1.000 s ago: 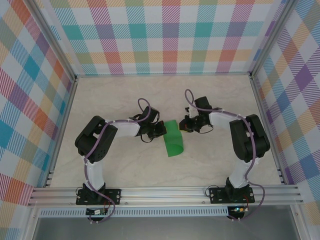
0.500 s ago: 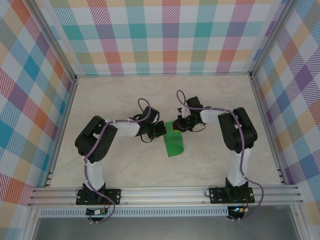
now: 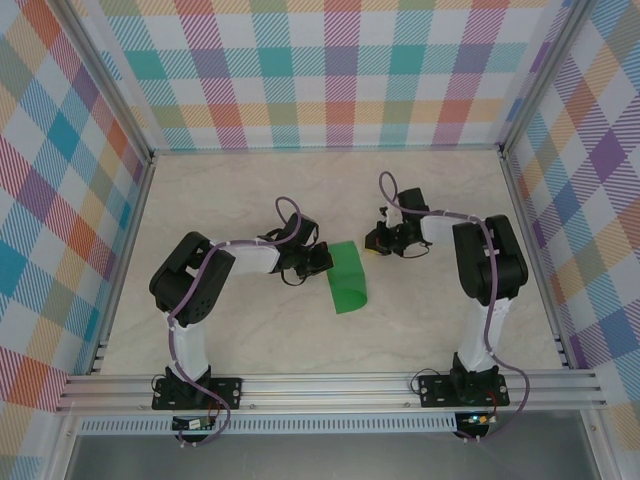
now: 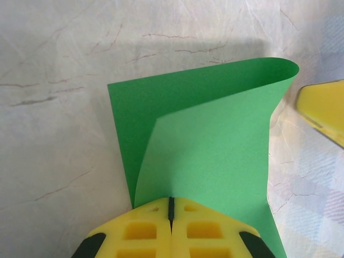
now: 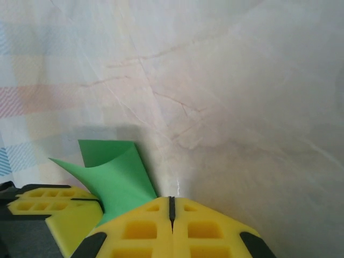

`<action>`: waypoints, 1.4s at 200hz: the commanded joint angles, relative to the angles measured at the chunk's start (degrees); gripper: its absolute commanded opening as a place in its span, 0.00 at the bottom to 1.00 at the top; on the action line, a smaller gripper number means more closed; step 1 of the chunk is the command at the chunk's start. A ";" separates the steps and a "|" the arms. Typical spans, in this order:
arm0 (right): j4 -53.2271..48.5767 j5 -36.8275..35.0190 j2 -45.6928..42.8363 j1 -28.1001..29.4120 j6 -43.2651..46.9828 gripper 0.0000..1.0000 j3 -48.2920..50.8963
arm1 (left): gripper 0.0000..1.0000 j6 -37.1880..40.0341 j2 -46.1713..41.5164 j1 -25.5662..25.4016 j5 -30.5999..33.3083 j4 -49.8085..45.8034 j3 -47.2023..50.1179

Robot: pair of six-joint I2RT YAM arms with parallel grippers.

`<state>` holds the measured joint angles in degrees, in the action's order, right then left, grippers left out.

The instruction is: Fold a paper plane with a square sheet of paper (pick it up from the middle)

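Paper (image 3: 348,280), bright green, lies in the middle of the table (image 3: 250,190), loosely doubled over, its fold rounded and uncreased. Left pincer (image 4: 171,205) is closed on its left edge, apparently pinching both layers. Right pincer (image 5: 172,201) is closed and empty, near the far corner. Likely thin, light and springy, and any crease stays; grip lightly at an edge.

The right pincer (image 3: 378,240), which half a second before had reached in over the far edge of the green sheet (image 3: 347,278), drew back to the right and ended just clear of the sheet's far right corner. The right arm (image 3: 487,262) swung its elbow outward again, though less than a second earlier.
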<state>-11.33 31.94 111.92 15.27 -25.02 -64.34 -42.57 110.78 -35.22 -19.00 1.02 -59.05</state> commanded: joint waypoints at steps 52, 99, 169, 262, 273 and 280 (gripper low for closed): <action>1.56 0.76 3.31 6.97 -1.13 0.01 -4.00 | 0.00 1.18 7.43 -0.46 7.75 -16.06 4.54; 1.68 -3.68 6.06 5.79 -3.31 0.00 -6.71 | 0.00 1.08 7.39 -0.46 8.11 -15.69 5.37; 0.62 -10.78 5.87 2.03 -7.02 0.00 -8.91 | 0.00 1.17 7.57 -0.54 8.33 -15.08 6.23; -4.47 -1.70 -8.04 7.64 -5.20 0.01 4.60 | 0.00 1.32 7.67 -0.54 8.46 -14.81 5.25; -4.72 -0.38 -7.87 8.47 -4.81 0.01 5.39 | 0.00 1.33 7.65 -0.52 8.57 -14.77 5.16; -4.76 0.33 -7.54 8.90 -4.53 0.01 5.77 | 0.00 1.29 7.55 -0.53 8.73 -14.75 5.16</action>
<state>-13.37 27.94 104.03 22.59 -30.87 -60.73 -42.57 111.00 -35.22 -18.98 2.04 -58.37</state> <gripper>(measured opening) 0.047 0.041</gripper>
